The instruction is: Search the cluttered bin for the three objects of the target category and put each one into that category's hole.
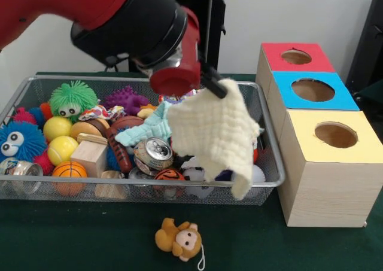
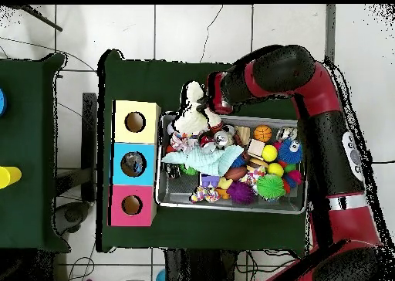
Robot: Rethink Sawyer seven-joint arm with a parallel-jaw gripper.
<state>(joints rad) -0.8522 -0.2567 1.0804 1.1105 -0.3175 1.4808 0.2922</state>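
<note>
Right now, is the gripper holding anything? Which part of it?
Yes: the gripper holds the pale yellow cloth by its top edge; the rest hangs down over the wire bin.

Toy monkey [image 1: 179, 239] on green tablecloth [image 1: 78, 235], just in front of the bin, outside it. Second table [image 2: 27, 154] at left edge of overhead view, also green-covered, with a yellow thing [image 2: 8, 176] and a blue thing [image 2: 1, 102] at its edge. White tiled floor [image 2: 231, 31] around.
</note>
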